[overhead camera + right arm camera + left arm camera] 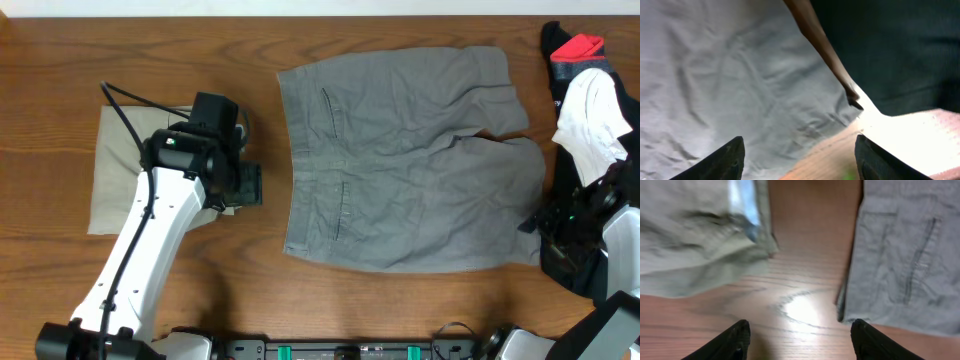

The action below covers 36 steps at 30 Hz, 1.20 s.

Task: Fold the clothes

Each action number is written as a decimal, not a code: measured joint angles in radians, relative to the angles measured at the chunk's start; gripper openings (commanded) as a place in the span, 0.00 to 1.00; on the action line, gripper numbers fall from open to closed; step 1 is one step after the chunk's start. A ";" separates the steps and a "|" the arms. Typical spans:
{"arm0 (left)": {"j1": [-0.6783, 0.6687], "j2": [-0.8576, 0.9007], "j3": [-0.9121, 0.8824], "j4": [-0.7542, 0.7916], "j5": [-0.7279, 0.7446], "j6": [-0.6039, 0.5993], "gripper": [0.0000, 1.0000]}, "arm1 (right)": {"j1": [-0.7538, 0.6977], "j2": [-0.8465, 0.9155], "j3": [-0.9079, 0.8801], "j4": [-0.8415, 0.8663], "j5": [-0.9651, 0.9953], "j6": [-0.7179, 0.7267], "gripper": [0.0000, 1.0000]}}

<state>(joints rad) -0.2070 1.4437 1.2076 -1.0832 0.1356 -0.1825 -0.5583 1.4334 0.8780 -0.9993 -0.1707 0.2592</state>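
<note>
Mid-grey shorts lie spread flat in the middle of the table, waistband to the left, legs to the right. Folded khaki-beige shorts lie at the left. My left gripper hovers over bare wood between the two garments, open and empty; its wrist view shows the khaki shorts at upper left, the grey waistband and pocket at right, and the spread fingers. My right gripper is open and empty at the grey shorts' right leg hem, fingers apart above it.
A pile of other garments, black, white and red, sits at the right edge of the table. Dark cloth fills the right of the right wrist view. A black rail runs along the front edge.
</note>
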 measured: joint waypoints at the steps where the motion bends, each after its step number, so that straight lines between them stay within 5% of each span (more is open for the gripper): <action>1: 0.000 0.000 -0.020 0.008 0.016 0.000 0.67 | 0.000 0.000 -0.007 -0.004 0.008 0.000 0.70; 10: -0.077 0.010 -0.258 0.124 0.208 -0.013 0.72 | 0.000 0.000 -0.030 -0.048 0.020 0.000 0.73; 21: -0.197 0.087 -0.396 0.370 0.275 -0.182 0.72 | 0.000 0.000 -0.031 -0.048 0.013 0.000 0.73; 31: -0.196 0.220 -0.391 0.404 0.285 -0.240 0.14 | 0.000 0.000 -0.034 -0.051 0.010 0.000 0.72; 36: -0.195 0.218 -0.391 0.398 0.284 -0.237 0.13 | 0.000 0.000 -0.070 -0.034 0.010 0.004 0.73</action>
<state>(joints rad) -0.4019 1.6619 0.8169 -0.6849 0.4194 -0.4198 -0.5583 1.4334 0.8082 -1.0336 -0.1604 0.2630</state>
